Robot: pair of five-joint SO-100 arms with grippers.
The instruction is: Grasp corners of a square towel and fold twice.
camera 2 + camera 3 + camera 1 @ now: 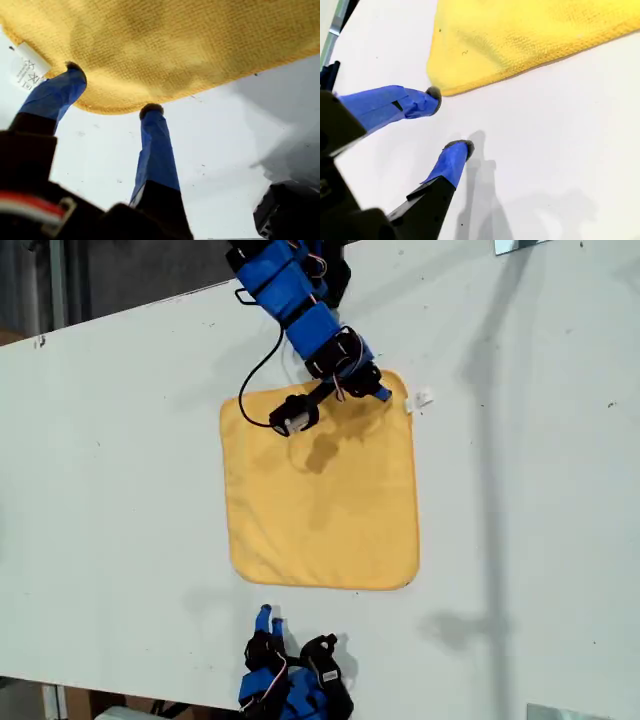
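Our first gripper (107, 87), fingers apart, reaches over the towel (320, 490) at its tagged corner (30, 60); our second gripper (451, 120), fingers apart, sits beside another corner (437, 82).

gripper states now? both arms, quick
My first gripper: open, fingertips at the tagged corner of the towel, holding nothing.
My second gripper: open, beside another towel corner, holding nothing.
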